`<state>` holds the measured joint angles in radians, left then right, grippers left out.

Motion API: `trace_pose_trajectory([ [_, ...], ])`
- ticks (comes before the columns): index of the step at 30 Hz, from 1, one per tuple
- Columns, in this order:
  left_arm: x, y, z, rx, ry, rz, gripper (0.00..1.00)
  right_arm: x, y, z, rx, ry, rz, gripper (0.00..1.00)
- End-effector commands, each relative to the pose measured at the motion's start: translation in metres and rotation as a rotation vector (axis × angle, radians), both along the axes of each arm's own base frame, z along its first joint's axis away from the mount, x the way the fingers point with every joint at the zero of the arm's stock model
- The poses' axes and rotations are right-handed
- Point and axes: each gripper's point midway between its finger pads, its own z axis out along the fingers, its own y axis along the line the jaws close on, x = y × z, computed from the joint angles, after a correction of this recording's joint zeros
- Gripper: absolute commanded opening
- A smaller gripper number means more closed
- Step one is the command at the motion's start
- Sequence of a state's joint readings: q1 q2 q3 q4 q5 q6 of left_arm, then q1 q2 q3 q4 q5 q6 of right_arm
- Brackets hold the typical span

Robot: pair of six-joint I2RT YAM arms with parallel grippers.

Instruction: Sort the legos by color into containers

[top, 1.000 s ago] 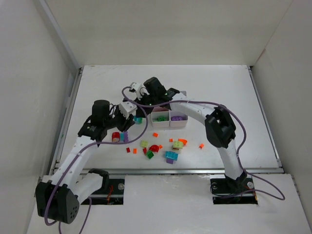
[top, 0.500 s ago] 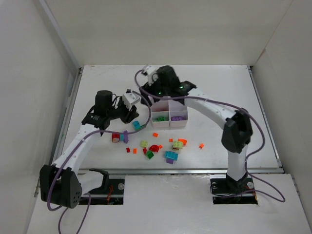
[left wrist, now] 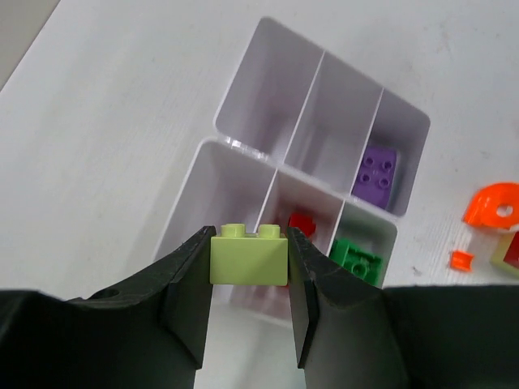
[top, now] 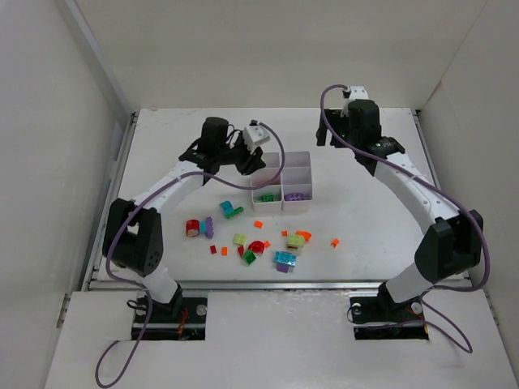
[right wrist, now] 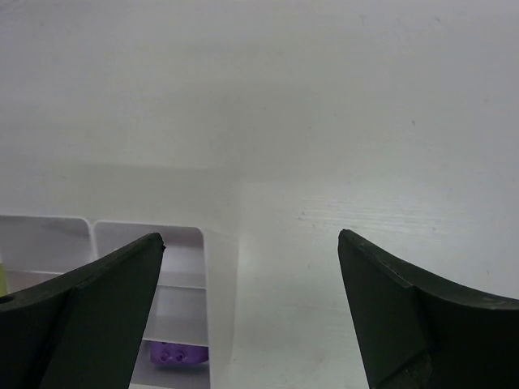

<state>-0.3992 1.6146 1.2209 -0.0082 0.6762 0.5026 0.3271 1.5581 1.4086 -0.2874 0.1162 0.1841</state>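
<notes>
My left gripper (left wrist: 248,243) is shut on a yellow-green lego (left wrist: 248,257), held above the white containers tray (left wrist: 243,93) near its left compartments. The tray holds a purple brick (left wrist: 375,173), a red one (left wrist: 302,221) and a green one (left wrist: 355,259). From above, the left gripper (top: 256,164) hangs over the tray's (top: 311,174) left edge. My right gripper (top: 324,138) stands open and empty behind the tray's far right corner (right wrist: 219,243). Several loose legos lie in front of the tray, among them a red one (top: 193,228), a cyan one (top: 284,258) and an orange one (top: 335,241).
White walls close the table on the left, back and right. A curved orange piece (left wrist: 495,203) and a small orange bit (left wrist: 461,259) lie just in front of the tray. Both arm bases (top: 162,312) sit at the near edge.
The right arm swung from over the tray's left side to the back right and its jaws opened wide. The left arm carried the yellow-green brick from the front left up over the tray.
</notes>
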Motion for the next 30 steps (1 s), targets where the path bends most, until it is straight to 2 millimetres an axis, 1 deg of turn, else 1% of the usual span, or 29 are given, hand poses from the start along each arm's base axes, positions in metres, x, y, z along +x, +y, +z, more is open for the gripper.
trace_pose_trajectory([
  [1, 0.010, -0.039, 0.045, -0.093, -0.102, -0.070, 0.00, -0.003, -0.038, 0.011, 0.028, -0.031, -0.148, 0.94],
  [2, 0.016, -0.047, 0.038, -0.094, -0.094, -0.067, 0.00, -0.005, -0.045, 0.014, 0.035, -0.038, -0.170, 0.94],
  [3, 0.017, -0.053, 0.037, -0.100, -0.087, -0.074, 0.00, -0.008, -0.047, 0.012, 0.030, -0.036, -0.178, 0.94],
  [4, 0.013, -0.065, 0.037, -0.107, -0.084, -0.094, 0.00, -0.009, -0.057, 0.012, 0.021, -0.039, -0.210, 0.95],
  [5, 0.015, -0.071, 0.038, -0.106, -0.089, -0.097, 0.00, -0.014, -0.060, 0.006, 0.012, -0.030, -0.221, 0.97],
  [6, 0.014, -0.077, 0.034, -0.111, -0.081, -0.104, 0.00, -0.020, -0.068, 0.012, 0.014, -0.045, -0.238, 0.97],
  [7, 0.018, -0.083, 0.029, -0.108, -0.086, -0.102, 0.00, -0.024, -0.071, 0.010, 0.000, -0.045, -0.246, 1.00],
  [8, 0.011, -0.091, 0.024, -0.113, -0.055, -0.111, 0.00, -0.028, -0.077, 0.009, -0.020, -0.048, -0.267, 1.00],
  [9, 0.016, -0.093, 0.024, -0.118, -0.053, -0.098, 0.00, -0.033, -0.081, 0.003, -0.028, -0.044, -0.280, 1.00],
  [10, 0.016, -0.100, 0.020, -0.120, -0.036, -0.103, 0.00, -0.039, -0.085, 0.008, -0.040, -0.060, -0.283, 1.00],
  [11, 0.016, -0.101, 0.015, -0.121, -0.016, -0.098, 0.00, -0.041, -0.086, 0.010, -0.046, -0.072, -0.278, 1.00],
  [12, 0.019, -0.104, 0.022, -0.140, -0.004, -0.088, 0.00, -0.044, -0.089, 0.010, -0.052, -0.076, -0.292, 1.00],
  [13, 0.017, -0.107, 0.017, -0.139, 0.015, -0.082, 0.00, -0.048, -0.093, 0.011, -0.068, -0.082, -0.300, 1.00],
  [14, 0.021, -0.109, 0.017, -0.142, 0.019, -0.070, 0.00, -0.050, -0.096, 0.015, -0.076, -0.092, -0.305, 1.00],
  [15, 0.023, -0.110, 0.024, -0.149, 0.007, -0.071, 0.00, -0.050, -0.097, 0.011, -0.082, -0.089, -0.313, 1.00],
  [16, 0.023, -0.108, 0.021, -0.140, 0.015, -0.062, 0.00, -0.051, -0.102, 0.012, -0.089, -0.097, -0.319, 1.00],
  [17, 0.028, -0.108, 0.020, -0.133, 0.001, -0.053, 0.00, -0.051, -0.102, 0.012, -0.100, -0.097, -0.314, 1.00],
  [18, 0.025, -0.110, 0.018, -0.123, 0.009, -0.052, 0.00, -0.051, -0.102, 0.012, -0.100, -0.097, -0.314, 1.00],
  [19, 0.028, -0.110, 0.021, -0.120, -0.011, -0.047, 0.00, -0.049, -0.106, 0.008, -0.104, -0.088, -0.323, 1.00],
  [20, 0.031, -0.110, 0.019, -0.111, -0.005, -0.037, 0.00, -0.048, -0.108, 0.013, -0.106, -0.097, -0.319, 1.00],
  [21, 0.032, -0.109, 0.011, -0.092, 0.004, -0.031, 0.00, -0.048, -0.108, 0.013, -0.106, -0.097, -0.319, 1.00],
  [23, 0.034, -0.110, 0.018, -0.092, -0.014, -0.036, 0.00, -0.047, -0.113, 0.012, -0.105, -0.093, -0.311, 1.00],
  [24, 0.035, -0.110, 0.013, -0.087, -0.006, -0.035, 0.00, -0.047, -0.117, 0.012, -0.105, -0.093, -0.320, 1.00],
  [25, 0.035, -0.108, 0.011, -0.074, -0.005, -0.030, 0.00, -0.046, -0.116, 0.012, -0.096, -0.090, -0.306, 1.00],
  [26, 0.037, -0.109, 0.015, -0.079, -0.014, -0.030, 0.00, -0.046, -0.120, 0.012, -0.096, -0.090, -0.316, 1.00],
  [28, 0.037, -0.107, 0.013, -0.071, -0.008, -0.022, 0.00, -0.046, -0.121, 0.012, -0.104, -0.090, -0.313, 1.00],
  [29, 0.038, -0.108, 0.017, -0.072, -0.023, -0.025, 0.00, -0.046, -0.121, 0.012, -0.104, -0.090, -0.313, 1.00],
  [30, 0.037, -0.107, 0.015, -0.065, -0.013, -0.025, 0.00, -0.046, -0.121, 0.012, -0.104, -0.090, -0.313, 1.00],
])
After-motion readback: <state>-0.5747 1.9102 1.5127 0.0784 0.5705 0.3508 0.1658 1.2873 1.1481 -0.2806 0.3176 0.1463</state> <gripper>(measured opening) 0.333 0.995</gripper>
